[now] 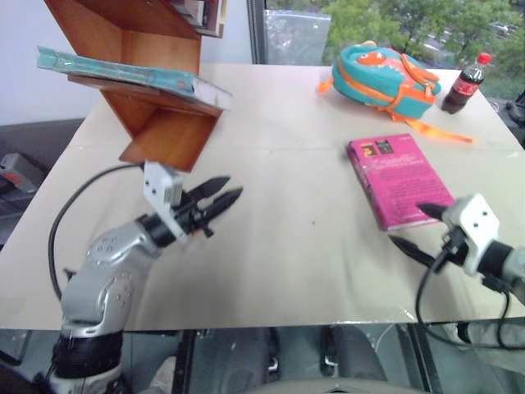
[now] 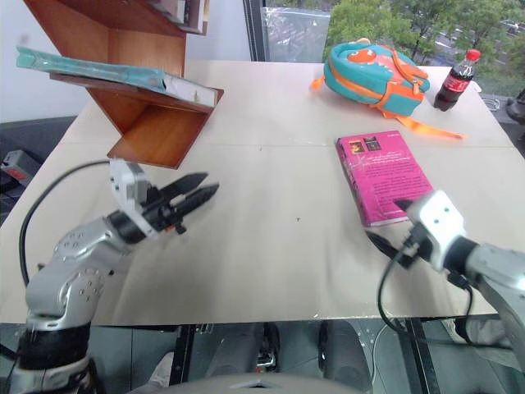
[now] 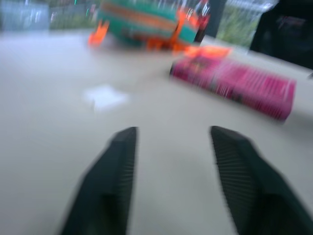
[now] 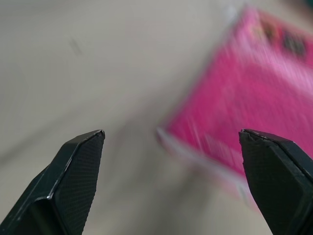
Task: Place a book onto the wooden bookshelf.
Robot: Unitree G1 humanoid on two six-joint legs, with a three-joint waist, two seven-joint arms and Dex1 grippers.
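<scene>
We begin at our left end effector [image 1: 227,191], which hangs just above the bench [image 1: 271,246] with its two black fingers [image 3: 115,176] parted and nothing between them. It is released and points toward the middle of the bench, a little in front of the lowest board of the wooden bookshelf [image 1: 160,123].

Our right end effector [image 1: 410,226] sits low at the right side of the bench, its fingers [image 4: 78,171] spread wide and empty. One fingertip lies over the near corner of a magenta-pink book [image 1: 398,178], though we cannot tell whether it touches the cover; the other fingertip is over bare bench just beside that corner.

Moving outward, the pink book lies flat on the right half of the bench, cover up. Beyond it, near the far edge, a teal and orange backpack [image 1: 381,75] lies on its side with an orange strap trailing toward the pink book. A cola bottle with a red cap [image 1: 467,84] stands upright just beside the backpack.

At the far left, the reddish-brown wooden bookshelf rises in slanted zigzag boards. The book [image 1: 123,74], thin and teal, lies flat on one of its angled shelves, well apart from both end effectors, with one end sticking out past the shelf's left side.
</scene>
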